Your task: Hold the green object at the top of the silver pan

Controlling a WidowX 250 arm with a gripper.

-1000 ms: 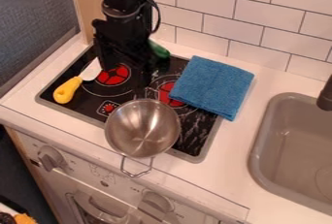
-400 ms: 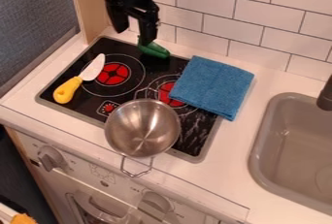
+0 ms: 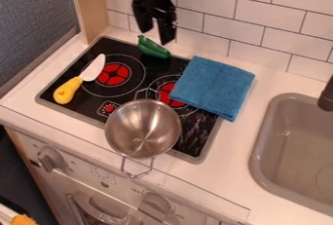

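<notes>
Shifted rightward in view — end effector (image 3: 156, 35), fingers spread, is poised near the green object (image 3: 153, 48).
Seen at the stove's (image 3: 69, 106) back edge, well apart from the silver pan (image 3: 143, 129), it could be knocked away — by an off-centre descent.

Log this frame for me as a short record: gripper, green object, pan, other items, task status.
gripper: open, empty, near the tiled wall by the green object
green object: lying at the back edge of the stovetop
silver pan: upright, empty, at the stovetop's front edge
knife: yellow handle, white blade, on the stovetop's left part
cloth: blue, folded, partly over the stovetop's right side
sink: gray, right of the cloth
task status: green object not held, not at the pan
</notes>
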